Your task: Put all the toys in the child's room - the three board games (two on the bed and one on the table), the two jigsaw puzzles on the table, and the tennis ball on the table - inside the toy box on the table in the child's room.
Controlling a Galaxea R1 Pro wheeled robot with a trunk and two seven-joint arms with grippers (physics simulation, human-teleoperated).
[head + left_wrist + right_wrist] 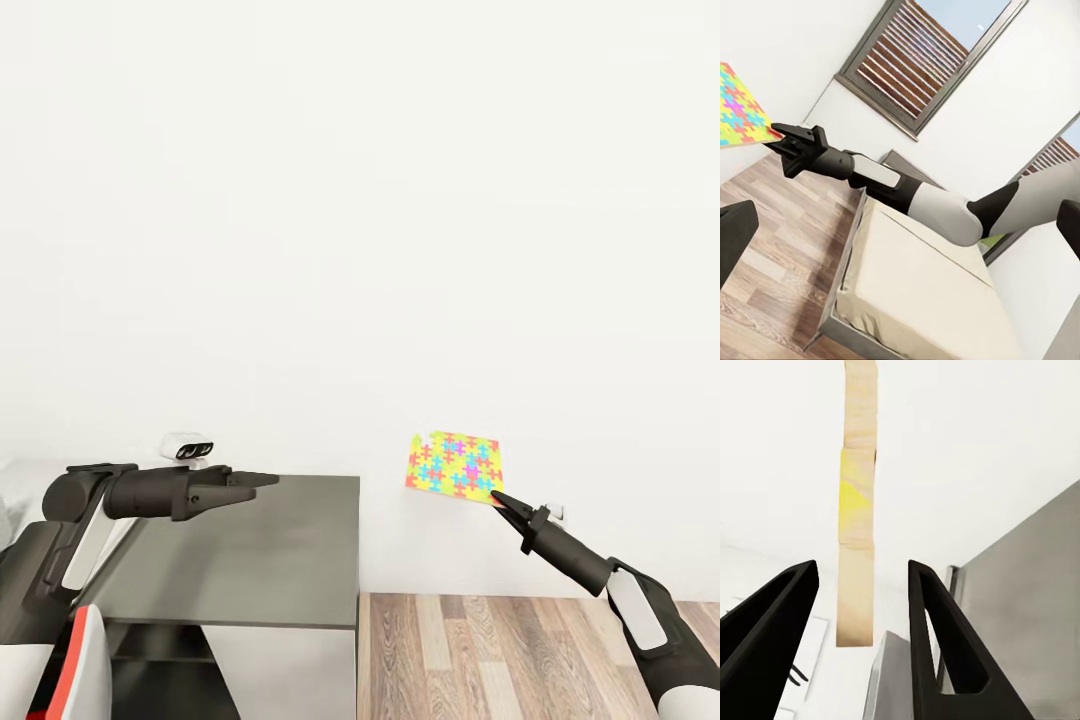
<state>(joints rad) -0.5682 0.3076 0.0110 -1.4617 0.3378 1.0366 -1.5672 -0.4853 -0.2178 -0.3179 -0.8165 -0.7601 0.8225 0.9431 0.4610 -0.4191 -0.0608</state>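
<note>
A jigsaw puzzle [455, 465] of bright green, yellow, red and blue pieces hangs in the air before the white wall. My right gripper [497, 497] is shut on its lower corner. From the left wrist view the same puzzle [739, 105] is at the tip of the right gripper [774, 133]. In the right wrist view the puzzle [856, 547] is edge-on between the fingers [937, 622]. My left gripper [270, 482] hovers open and holds nothing, over the dark grey cabinet top of the table [270, 560]. The bare beige bed [922, 292] lies behind the right arm. The toy box is out of view.
Wood-plank floor [500, 650] lies under the right arm, beside the cabinet's right edge. A white wall stands close ahead. A dark-framed window [922, 60] with slatted blinds sits above the bed.
</note>
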